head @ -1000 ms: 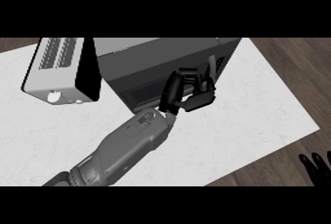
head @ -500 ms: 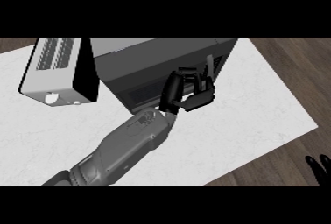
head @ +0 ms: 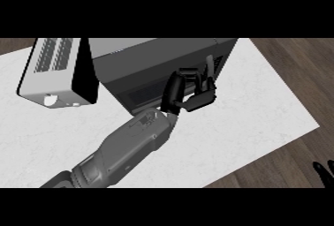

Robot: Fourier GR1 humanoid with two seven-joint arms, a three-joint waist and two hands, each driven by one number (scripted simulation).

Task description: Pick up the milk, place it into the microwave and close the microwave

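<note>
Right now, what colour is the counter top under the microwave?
White with faint grey marbling, the counter top shows best in the head view.

One microwave (head: 157,66) is sitting on the single white worktop (head: 248,114), just behind the left robot hand (head: 189,90), with its door (head: 55,73) shut. Two robot hands are showing, the right robot hand (head: 323,170) far off to its right.

Grey forearm (head: 124,152), thick and rounded, with smooth matte panels, a darker ribbed band low near the elbow and a narrower wrist end bearing small raised plates. Black left robot hand (head: 187,90) beyond it, built of slim glossy segmented fingers and a blocky thumb. Black fingertips of the right robot hand (head: 324,170) at the lower right edge, nothing more visible.
</note>
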